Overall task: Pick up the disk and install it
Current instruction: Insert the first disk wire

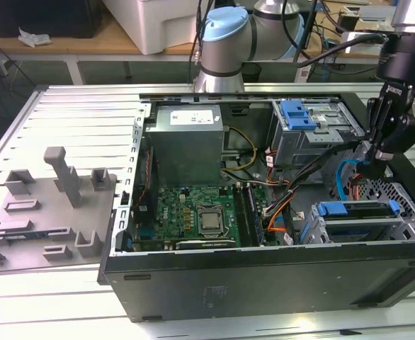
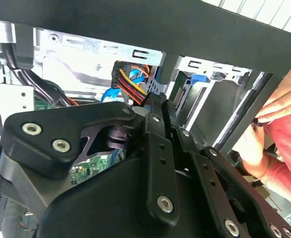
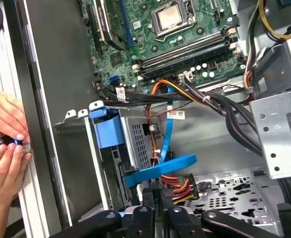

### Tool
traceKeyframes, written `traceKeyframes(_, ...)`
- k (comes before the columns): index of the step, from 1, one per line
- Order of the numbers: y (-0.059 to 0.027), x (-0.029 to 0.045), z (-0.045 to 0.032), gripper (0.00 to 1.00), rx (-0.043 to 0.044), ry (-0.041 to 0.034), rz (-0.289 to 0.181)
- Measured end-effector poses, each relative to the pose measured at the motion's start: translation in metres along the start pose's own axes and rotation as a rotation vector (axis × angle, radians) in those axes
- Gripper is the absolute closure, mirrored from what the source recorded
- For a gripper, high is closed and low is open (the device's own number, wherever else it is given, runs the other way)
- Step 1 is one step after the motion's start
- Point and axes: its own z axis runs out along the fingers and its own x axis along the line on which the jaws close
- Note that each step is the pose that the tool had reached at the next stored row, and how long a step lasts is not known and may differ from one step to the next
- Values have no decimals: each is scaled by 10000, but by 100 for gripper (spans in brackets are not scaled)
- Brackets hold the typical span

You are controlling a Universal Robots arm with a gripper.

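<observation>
The disk [image 1: 356,210] sits in a drive cage inside the computer case [image 1: 264,283]. The gripper [image 1: 367,161] hangs just above it at the cable plug [image 3: 179,188]; its jaws are pinching it. A careless pull could snag the blue cable [image 3: 160,171] and yank it loose

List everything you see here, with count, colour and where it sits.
table: one, silver, ribbed
computer case: one, black, open, on the table
power supply box: one, grey, inside the case
motherboard: one, green, inside the case
disk: one, silver with blue carrier, in a bay at the exterior view's right
fixture plate: one, grey, exterior view's left of the case
hands: two, at the case's edge
gripper: one, black, near the disk's bay
</observation>
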Motion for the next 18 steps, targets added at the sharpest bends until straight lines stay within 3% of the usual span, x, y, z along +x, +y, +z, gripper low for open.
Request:
traceKeyframes(9, 4, 38, 16, 83, 294, -39, -715)
traceKeyframes(10, 5, 48, 19, 83, 309, -67, -742)
traceKeyframes(12, 9, 79, 31, 83, 325, -207, -760)
traceKeyframes(16, 26, 151, 58, 83, 355, -418, -777)
traceKeyframes(18, 35, 178, 69, 83, 368, -482, -788)
